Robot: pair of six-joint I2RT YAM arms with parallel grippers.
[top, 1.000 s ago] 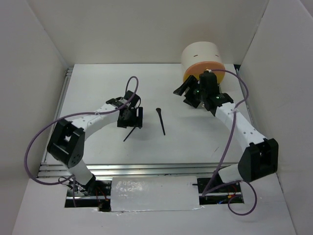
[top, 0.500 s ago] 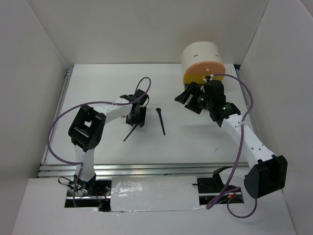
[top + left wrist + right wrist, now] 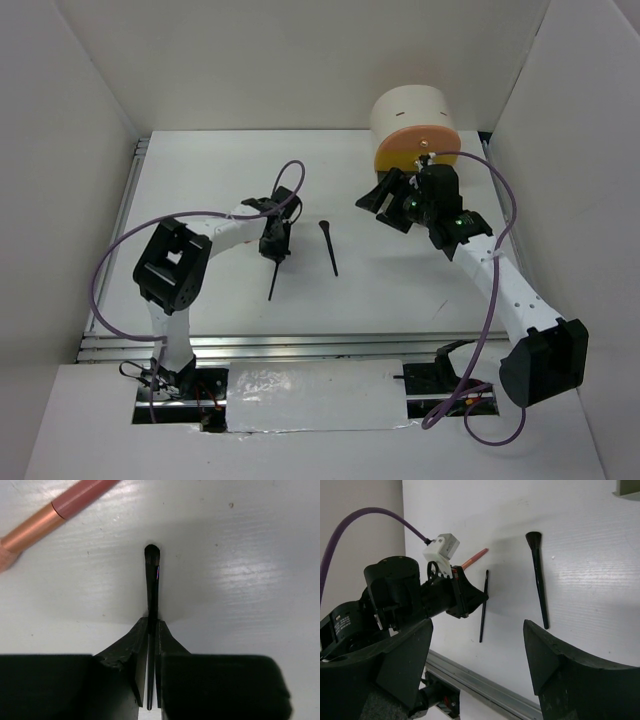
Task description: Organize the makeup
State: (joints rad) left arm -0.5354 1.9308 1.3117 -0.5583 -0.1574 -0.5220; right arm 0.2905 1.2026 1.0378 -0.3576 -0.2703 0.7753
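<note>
My left gripper (image 3: 275, 246) (image 3: 152, 625) is shut on a thin black brush (image 3: 272, 282) (image 3: 152, 580), which lies low on the white table with its tip sticking out past the fingertips. A coral-pink stick (image 3: 60, 512) (image 3: 475, 557) lies just beyond that tip. A second black brush with a flared head (image 3: 329, 247) (image 3: 538, 580) lies free to the right. My right gripper (image 3: 388, 204) (image 3: 477, 625) hangs open above the table in front of the cream box (image 3: 412, 125), holding nothing.
The cream round-topped box with an orange drawer front stands at the back right. White walls close in the table (image 3: 400, 290) on three sides. A metal rail (image 3: 300, 345) runs along the near edge.
The left jaws have closed on the thin black brush, which has swung from a diagonal to nearly straight. The left arm shifted right; the right arm shifted a little.
</note>
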